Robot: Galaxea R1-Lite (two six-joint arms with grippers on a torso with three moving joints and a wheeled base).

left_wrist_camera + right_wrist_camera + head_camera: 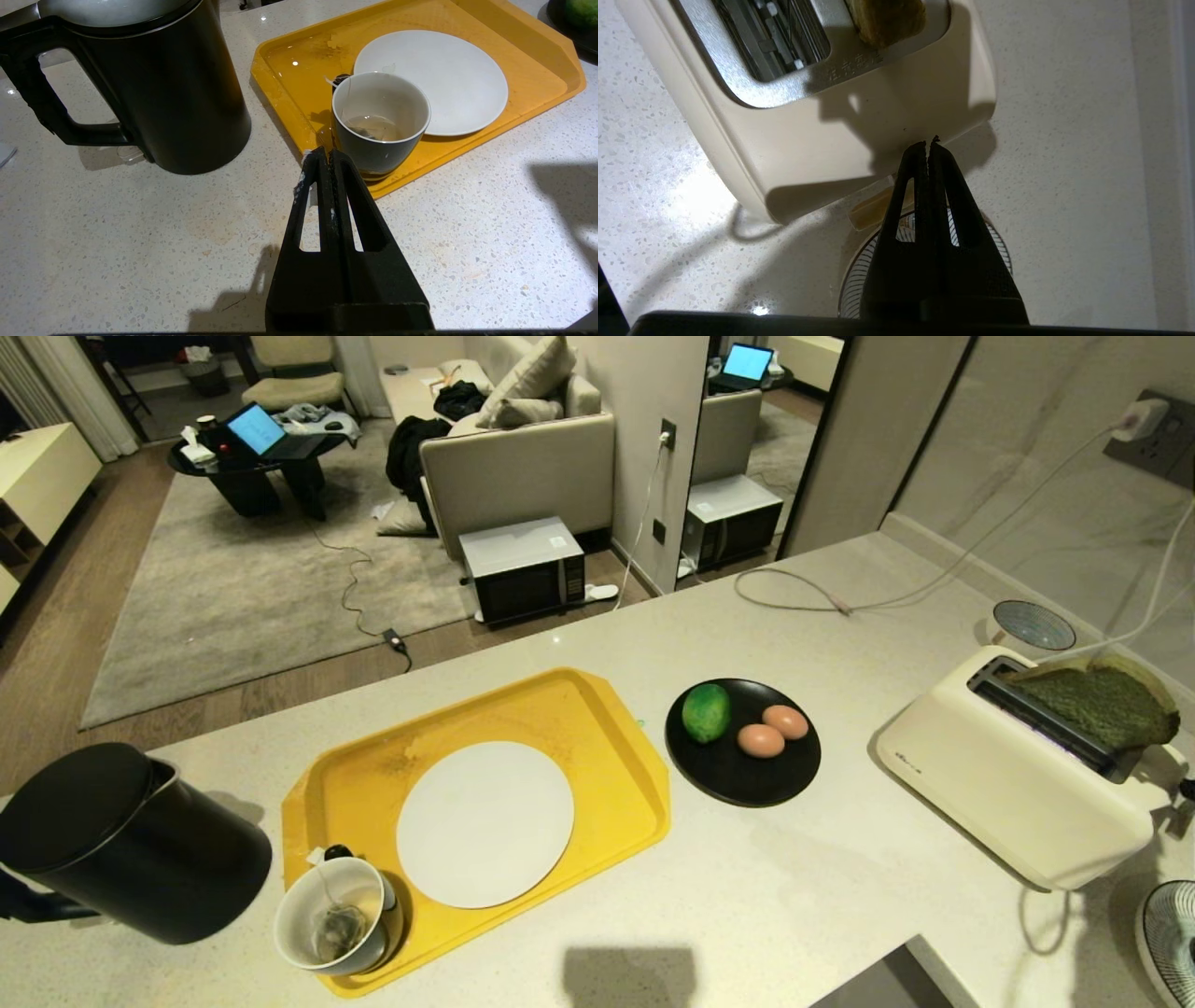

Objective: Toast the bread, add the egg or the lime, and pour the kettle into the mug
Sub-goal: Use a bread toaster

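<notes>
Sitting in the far slot of the cream toaster (1018,784) at the right of the worktop (794,896), the bread (1106,705) pokes out, green with brown crust. Right gripper (928,144) hangs above the toaster's end, fingers pressed together, holding nothing; small striped bowl beneath it. Left gripper (324,156) closed and empty too, just off the yellow tray (597,728) near the mug (336,915). Mug stands on the tray's near left corner with a tea bag and a little liquid inside, beside the white plate (485,821). Kettle (131,845) upright on the worktop left of the tray. Black plate (747,775) between tray and toaster carries the lime (705,711) and two brown eggs (773,731).
</notes>
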